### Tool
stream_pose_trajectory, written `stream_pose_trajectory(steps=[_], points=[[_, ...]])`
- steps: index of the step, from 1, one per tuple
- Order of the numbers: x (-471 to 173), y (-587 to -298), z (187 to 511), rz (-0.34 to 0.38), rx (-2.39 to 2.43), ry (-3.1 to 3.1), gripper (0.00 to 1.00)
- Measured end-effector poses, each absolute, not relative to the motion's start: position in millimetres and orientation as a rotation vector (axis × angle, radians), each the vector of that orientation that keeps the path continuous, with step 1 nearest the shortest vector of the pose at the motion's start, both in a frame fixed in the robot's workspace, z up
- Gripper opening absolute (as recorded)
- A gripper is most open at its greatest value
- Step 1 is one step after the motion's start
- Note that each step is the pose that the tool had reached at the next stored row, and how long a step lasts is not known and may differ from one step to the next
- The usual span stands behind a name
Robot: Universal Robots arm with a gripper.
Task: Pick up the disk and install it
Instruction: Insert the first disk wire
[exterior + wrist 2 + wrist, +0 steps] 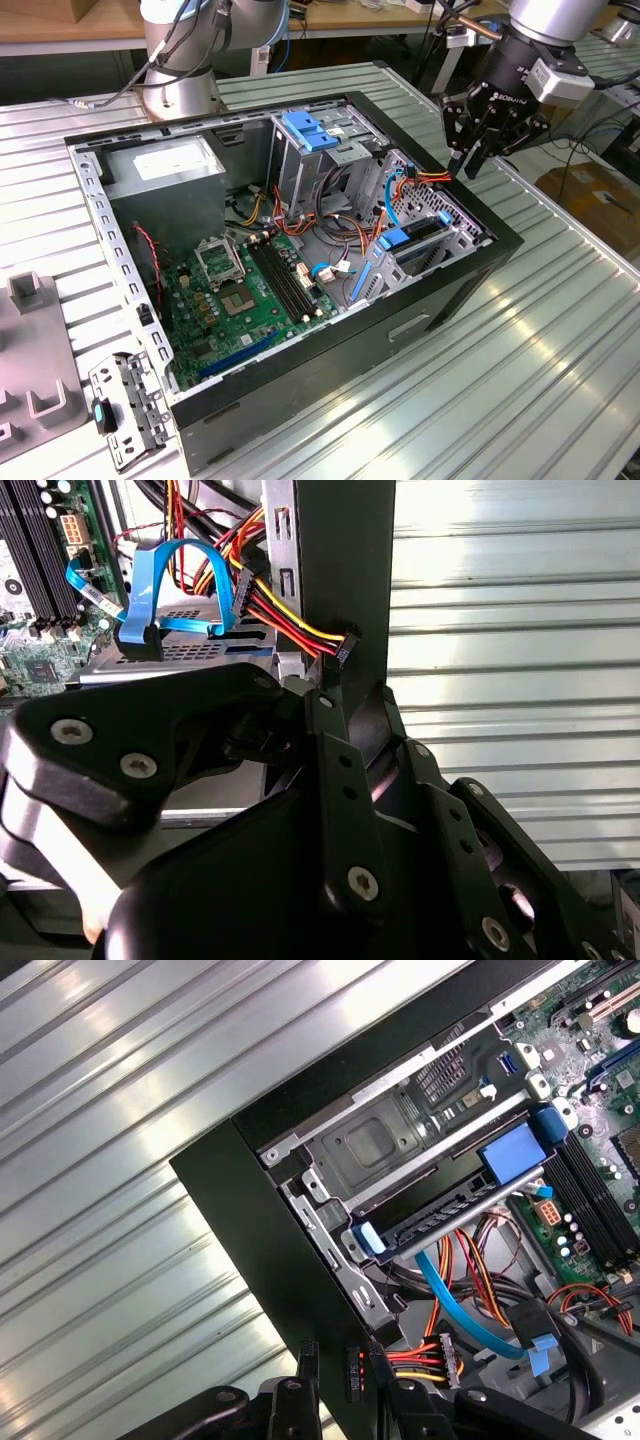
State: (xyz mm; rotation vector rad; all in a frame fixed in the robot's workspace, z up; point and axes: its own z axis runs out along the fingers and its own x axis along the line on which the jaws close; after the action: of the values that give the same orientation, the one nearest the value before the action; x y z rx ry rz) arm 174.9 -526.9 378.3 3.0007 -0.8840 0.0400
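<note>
An open computer case [430, 330] lies on its side on a ribbed metal table [540, 380], with the motherboard [250, 300] exposed towards the exterior view's left and a grey power supply [165, 170] at the far left corner. The disk [398, 240] sits inside the drive cage [370, 1145] at the exterior view's right end of the case. Its blue carrier front faces the motherboard, and the silver body is hidden under the cage's metal plate. The gripper [468, 165] hangs over the far right corner of the case, just above the rim and well apart from the disk. It is partly open. In both wrist views a black power plug [346, 647] on a bundle of red, yellow and orange wires [420, 178] lies at the gripper's tip, on the rim of the case wall. A blue data cable [455, 1300] curves through the case near the cage. A loose metal bracket [125, 410] lies on the table at the near left.
</note>
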Motion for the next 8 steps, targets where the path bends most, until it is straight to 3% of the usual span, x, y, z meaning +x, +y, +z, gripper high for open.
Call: stream_pose_trajectory(steps=[8], points=[[173.5, -522.6, 376.7, 0.04, 3.007, -0.867, 0.32]])
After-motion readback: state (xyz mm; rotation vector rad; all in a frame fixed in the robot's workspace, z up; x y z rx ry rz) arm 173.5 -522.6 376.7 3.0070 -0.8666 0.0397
